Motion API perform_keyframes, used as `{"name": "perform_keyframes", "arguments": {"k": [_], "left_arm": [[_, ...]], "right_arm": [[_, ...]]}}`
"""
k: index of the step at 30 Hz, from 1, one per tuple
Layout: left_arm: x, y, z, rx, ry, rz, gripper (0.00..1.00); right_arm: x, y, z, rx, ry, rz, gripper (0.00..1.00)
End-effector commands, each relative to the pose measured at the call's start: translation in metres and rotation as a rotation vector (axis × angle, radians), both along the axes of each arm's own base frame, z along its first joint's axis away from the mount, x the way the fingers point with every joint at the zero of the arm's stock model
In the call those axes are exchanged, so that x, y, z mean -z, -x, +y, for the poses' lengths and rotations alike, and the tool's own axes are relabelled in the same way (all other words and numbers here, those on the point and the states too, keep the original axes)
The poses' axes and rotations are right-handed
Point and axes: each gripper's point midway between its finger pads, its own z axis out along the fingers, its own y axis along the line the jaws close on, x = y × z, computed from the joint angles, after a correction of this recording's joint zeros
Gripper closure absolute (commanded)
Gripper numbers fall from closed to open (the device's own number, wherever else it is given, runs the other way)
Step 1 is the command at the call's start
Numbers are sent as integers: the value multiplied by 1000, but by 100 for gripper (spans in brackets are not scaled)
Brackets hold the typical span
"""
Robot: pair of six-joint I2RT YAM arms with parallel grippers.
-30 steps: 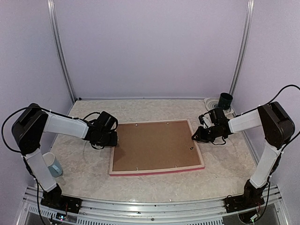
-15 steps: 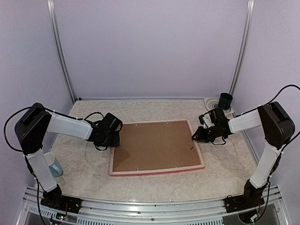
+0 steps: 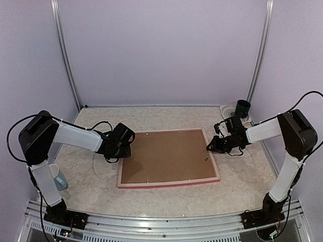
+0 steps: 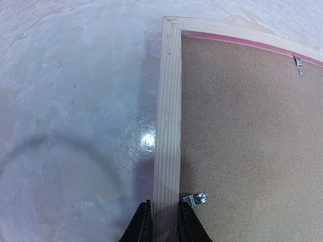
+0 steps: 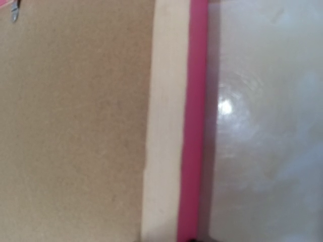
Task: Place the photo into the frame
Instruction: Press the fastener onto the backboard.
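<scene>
Large pink-edged pale-wood picture frame [image 3: 122, 169] face-down on mottled white surface [image 3: 91, 186], brown fibreboard backing [image 3: 166, 156] uppermost, photo unseen; left tool [image 4: 164, 227] narrow, pinched on frame's left rail, right tool [image 3: 212, 147] at frame's right rail, grip indeterminable; possible skew or slip under uneven lifting.

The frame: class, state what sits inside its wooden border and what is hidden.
Inside the frame, a brown backing board fills the opening, small metal clips at its edges. Whatever lies beneath the board, any photo included, is covered.
</scene>
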Motion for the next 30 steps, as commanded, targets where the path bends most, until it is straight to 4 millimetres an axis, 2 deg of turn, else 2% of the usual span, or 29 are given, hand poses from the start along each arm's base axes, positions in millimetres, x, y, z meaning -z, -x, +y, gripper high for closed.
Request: {"name": "perform_keyframes", "arguments": {"k": [1, 6, 9, 15, 23, 26, 30], "left_arm": [[24, 14, 23, -46, -62, 63, 82], [25, 15, 26, -69, -61, 56, 83], [27, 14, 27, -87, -47, 47, 88], [37, 16, 28, -130, -16, 47, 95], [49, 20, 29, -146, -2, 66, 97], [41, 22, 30, -141, 4, 57, 96], [11, 21, 26, -119, 39, 11, 91]], "right_arm": [[20, 18, -3, -26, 11, 73, 90], [20, 18, -3, -26, 8, 71, 90], [20, 19, -3, -28, 8, 72, 90], [21, 21, -2, -35, 2, 73, 90], [19, 21, -2, -40, 3, 70, 90], [16, 20, -2, -38, 5, 66, 90], [11, 19, -1, -38, 0, 58, 89]]}}
